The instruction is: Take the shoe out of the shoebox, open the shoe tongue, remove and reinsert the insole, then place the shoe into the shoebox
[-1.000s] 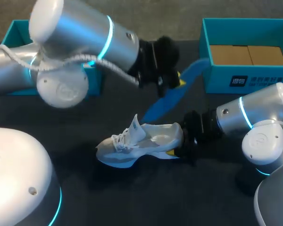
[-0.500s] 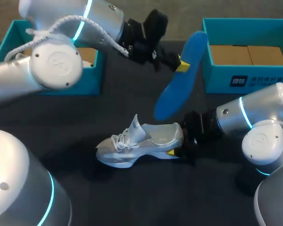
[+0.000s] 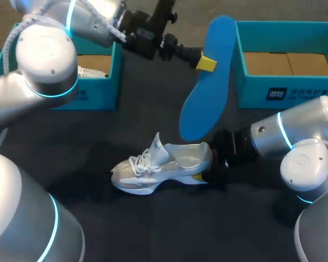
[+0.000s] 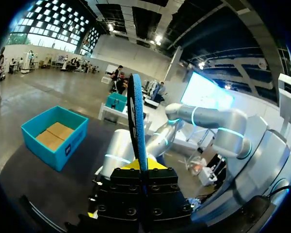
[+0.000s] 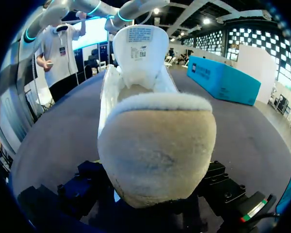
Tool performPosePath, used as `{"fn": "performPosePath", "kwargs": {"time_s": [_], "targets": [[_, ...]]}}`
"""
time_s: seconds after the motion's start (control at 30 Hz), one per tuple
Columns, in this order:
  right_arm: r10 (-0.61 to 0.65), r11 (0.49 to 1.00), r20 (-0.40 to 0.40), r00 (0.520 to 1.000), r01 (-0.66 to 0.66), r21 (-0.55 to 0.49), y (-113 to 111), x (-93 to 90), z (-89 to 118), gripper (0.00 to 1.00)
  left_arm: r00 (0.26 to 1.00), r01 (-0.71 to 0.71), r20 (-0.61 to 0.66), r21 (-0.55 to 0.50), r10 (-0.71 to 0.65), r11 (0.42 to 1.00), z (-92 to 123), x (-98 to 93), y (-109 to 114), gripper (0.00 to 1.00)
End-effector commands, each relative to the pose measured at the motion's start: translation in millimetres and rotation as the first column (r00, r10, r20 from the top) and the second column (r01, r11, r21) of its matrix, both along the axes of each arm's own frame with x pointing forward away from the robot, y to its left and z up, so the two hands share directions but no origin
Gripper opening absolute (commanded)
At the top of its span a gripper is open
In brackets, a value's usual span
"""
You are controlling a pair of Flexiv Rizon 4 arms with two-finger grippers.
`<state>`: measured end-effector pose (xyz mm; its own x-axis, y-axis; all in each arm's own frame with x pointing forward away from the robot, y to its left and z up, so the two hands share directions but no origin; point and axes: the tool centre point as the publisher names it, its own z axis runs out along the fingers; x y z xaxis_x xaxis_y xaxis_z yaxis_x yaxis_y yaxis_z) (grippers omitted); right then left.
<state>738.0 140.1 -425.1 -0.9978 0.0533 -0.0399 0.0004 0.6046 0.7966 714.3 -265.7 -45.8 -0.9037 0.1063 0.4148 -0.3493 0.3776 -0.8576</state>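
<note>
On the dark table [image 3: 153,229], between 2 teal boxes [image 3: 284,93], the white shoe [image 3: 164,166] is set on its sole. Its heel is gripped by the right gripper [image 3: 203,173], and its toe is pointed away from those fingers. The blue insole [image 3: 208,93] is pinched tight by the left gripper [image 3: 205,63], up above the heel. Its long line is aimed down at the shoe's opening. Since 1 second ago it has been lifted higher and turned more upright. The shoe has not been moved.

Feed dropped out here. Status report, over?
Left gripper shut on insole, held off the table. Right gripper shut on shoe at heel. Nothing in the way.
</note>
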Motion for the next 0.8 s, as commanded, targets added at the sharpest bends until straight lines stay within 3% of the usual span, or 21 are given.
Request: {"fn": "performPosePath", "kwargs": {"time_s": [0.03,0.57,0.8], "targets": [[-0.001,1.000,0.001,1.000,0.001,-0.001,1.9,-0.5,-3.1,0.00,0.999,0.006,-0.038,-0.031,-0.007,0.999,6.0,-14.0,11.7,0.00],[-0.001,1.000,0.001,1.000,0.001,-0.001,1.9,-0.5,-3.1,0.00,0.985,0.031,-0.159,-0.231,-0.069,0.972,64.4,-66.5,42.7,0.00],[-0.001,1.000,0.001,1.000,0.001,-0.001,1.9,-0.5,-3.1,0.00,0.972,0.006,-0.220,-0.316,-0.080,0.949,77.3,-83.0,47.4,0.00]]}}
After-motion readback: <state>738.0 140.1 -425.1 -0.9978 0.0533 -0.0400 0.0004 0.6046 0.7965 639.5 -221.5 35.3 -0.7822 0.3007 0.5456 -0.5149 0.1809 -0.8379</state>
